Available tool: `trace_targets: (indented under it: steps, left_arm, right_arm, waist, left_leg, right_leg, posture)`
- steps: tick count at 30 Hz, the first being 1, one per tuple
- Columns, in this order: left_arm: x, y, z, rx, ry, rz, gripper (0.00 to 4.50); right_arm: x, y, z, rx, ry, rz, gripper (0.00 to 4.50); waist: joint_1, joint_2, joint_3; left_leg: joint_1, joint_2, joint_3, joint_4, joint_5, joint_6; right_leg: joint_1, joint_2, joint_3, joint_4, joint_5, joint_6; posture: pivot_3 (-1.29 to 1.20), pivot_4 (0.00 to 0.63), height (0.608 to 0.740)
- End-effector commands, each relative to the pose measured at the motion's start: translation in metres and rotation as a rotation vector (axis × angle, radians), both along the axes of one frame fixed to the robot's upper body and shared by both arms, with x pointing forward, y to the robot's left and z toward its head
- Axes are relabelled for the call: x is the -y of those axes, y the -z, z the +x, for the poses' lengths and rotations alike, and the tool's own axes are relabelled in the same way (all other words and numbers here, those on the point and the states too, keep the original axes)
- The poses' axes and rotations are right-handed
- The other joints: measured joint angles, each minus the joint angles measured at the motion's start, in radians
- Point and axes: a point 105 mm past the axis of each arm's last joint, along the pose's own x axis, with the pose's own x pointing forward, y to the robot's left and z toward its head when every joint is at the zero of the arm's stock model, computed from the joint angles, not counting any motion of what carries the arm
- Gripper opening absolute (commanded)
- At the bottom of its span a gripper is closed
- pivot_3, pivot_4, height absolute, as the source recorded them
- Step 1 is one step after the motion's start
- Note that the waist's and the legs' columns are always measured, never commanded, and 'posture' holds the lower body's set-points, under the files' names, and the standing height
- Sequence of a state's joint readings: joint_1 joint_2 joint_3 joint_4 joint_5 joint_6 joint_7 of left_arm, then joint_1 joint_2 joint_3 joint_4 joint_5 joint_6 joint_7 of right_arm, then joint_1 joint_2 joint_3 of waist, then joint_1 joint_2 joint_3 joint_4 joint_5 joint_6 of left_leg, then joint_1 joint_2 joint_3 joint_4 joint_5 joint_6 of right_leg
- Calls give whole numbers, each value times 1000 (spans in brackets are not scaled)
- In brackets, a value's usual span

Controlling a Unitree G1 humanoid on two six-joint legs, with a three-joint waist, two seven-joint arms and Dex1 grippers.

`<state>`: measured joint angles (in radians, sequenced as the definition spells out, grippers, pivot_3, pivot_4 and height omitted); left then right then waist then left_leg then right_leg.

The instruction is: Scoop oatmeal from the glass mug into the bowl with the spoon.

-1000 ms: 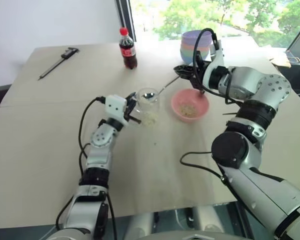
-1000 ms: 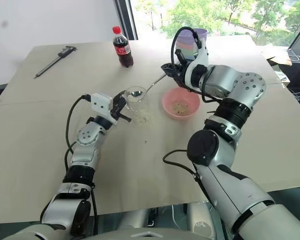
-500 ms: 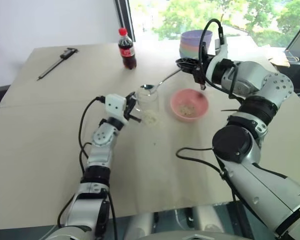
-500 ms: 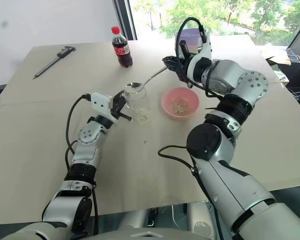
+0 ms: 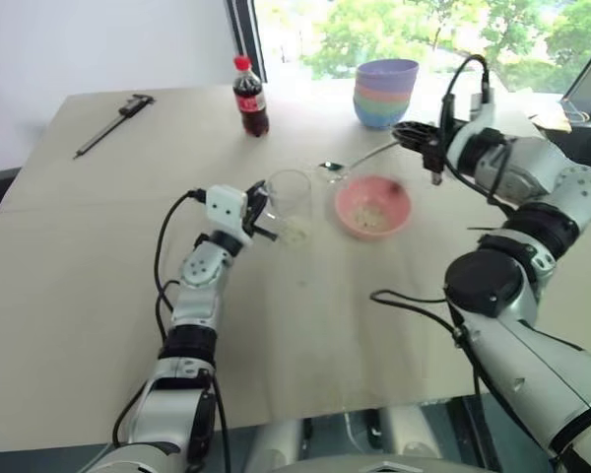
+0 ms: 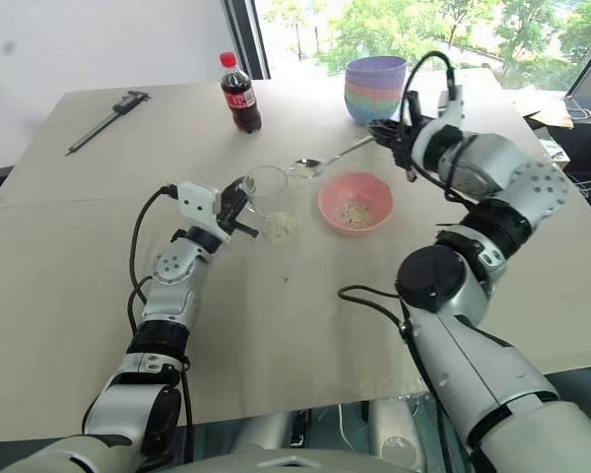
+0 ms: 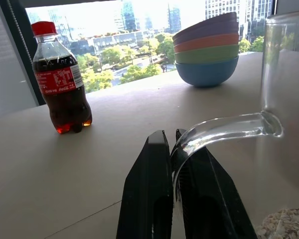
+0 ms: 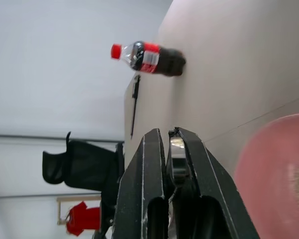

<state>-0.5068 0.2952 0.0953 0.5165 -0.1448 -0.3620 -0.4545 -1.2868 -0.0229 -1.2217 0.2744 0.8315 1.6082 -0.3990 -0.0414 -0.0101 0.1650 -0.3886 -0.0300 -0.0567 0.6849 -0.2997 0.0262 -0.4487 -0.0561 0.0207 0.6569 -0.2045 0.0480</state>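
Two claws are busy over the desk [image 5: 98,296]. The left claw [image 5: 259,212] pinches the handle of the glass mug [image 5: 289,202], which stands on the desk with some oatmeal [image 6: 279,226] at its bottom. The right claw [image 5: 411,133] is pressed tight on the spoon [image 5: 360,158], holding it in the air, its scoop end between the mug and the pink bowl [image 5: 373,207]. More oatmeal lies in the bowl.

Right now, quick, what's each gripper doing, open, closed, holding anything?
Left gripper: closed on the glass mug by its handle.
Right gripper: closed on the spoon by its handle.
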Motion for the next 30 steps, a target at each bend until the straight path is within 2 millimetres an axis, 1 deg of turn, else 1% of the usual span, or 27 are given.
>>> trace_targets:
  steps: [1, 4, 7, 11, 15, 18, 20, 21, 23, 27, 30]
  left_arm:
    - [-8, 9, -2, -23, -20, -2, 55]
    - [-8, 11, -3, -27, -21, -1, 55]
    - [-10, 13, -3, -35, -26, 1, 55]
    - [-11, 13, -3, -37, -28, 3, 55]
    - [-11, 13, -3, -38, -27, 3, 55]
    - [-12, 15, -4, -41, -29, 4, 55]
    - [-13, 15, -5, -41, -31, 4, 55]
    - [-13, 15, -5, -40, -32, 4, 55]
    - [-14, 15, -6, -39, -35, 4, 55]
    - [-16, 15, -7, -40, -41, 3, 55]
    - [-16, 16, -8, -40, -42, 2, 55]
  right_arm:
    - [13, -9, 0, 43, 28, 18, 0]
    - [21, -6, 1, 37, 51, 15, 0]
    - [32, 2, 2, 22, 85, -15, 0]
    - [33, 5, 6, 42, 118, -65, 0]
    - [34, 5, 9, 125, 149, -203, 0]
    - [29, -3, 9, 250, 160, -321, 0]
    - [21, -15, 6, 370, 148, -424, 0]
    - [12, -22, 2, 460, 120, -504, 0]
    - [-3, -31, -7, 622, 65, -656, 0]
    - [-26, -33, -23, 862, -59, -874, 0]
    - [-37, -30, -32, 983, -143, -976, 0]
  waist:
    - [-1, 0, 0]
    - [-2, 0, 0]
    - [0, 0, 0]
    - [-3, 0, 0]
    - [-2, 0, 0]
    - [-2, 1, 0]
    - [-3, 1, 0]
    - [-3, 1, 0]
    - [-4, 1, 0]
    - [-4, 1, 0]
    - [-3, 1, 0]
  left_leg:
    - [1, 0, 1, 0, -1, 1]
    - [3, 1, 4, -1, -1, 2]
    - [4, 1, 5, -1, -1, 2]
    - [5, 1, 7, -1, -2, 3]
    - [5, 2, 7, -1, -2, 3]
    - [5, 1, 7, -1, -2, 3]
    - [6, 1, 7, -1, -2, 3]
    - [6, 1, 7, -1, -2, 3]
    - [6, 2, 7, -1, -2, 3]
    - [7, 2, 7, -1, -2, 3]
    - [7, 2, 7, -1, -2, 3]
  right_leg:
    - [0, 0, 1, 0, 0, 0]
    - [0, 1, 4, -1, 0, 0]
    - [1, 1, 5, -1, 0, 0]
    - [1, 1, 7, -1, 0, 0]
    - [1, 2, 7, -1, 0, 0]
    - [1, 2, 7, -1, 0, 0]
    - [1, 2, 7, -1, 0, 0]
    - [1, 2, 7, -1, 0, 0]
    - [1, 2, 7, -1, 0, 0]
    - [1, 3, 7, -2, 0, 0]
    - [2, 3, 7, -2, 0, 0]
  posture:
    - [0, 150, 740]
    - [0, 150, 740]
    - [0, 150, 740]
    - [0, 150, 740]
    - [0, 150, 740]
    - [0, 150, 740]
    - [0, 150, 740]
    - [0, 150, 740]
    - [0, 150, 740]
    - [0, 150, 740]
    - [0, 150, 740]
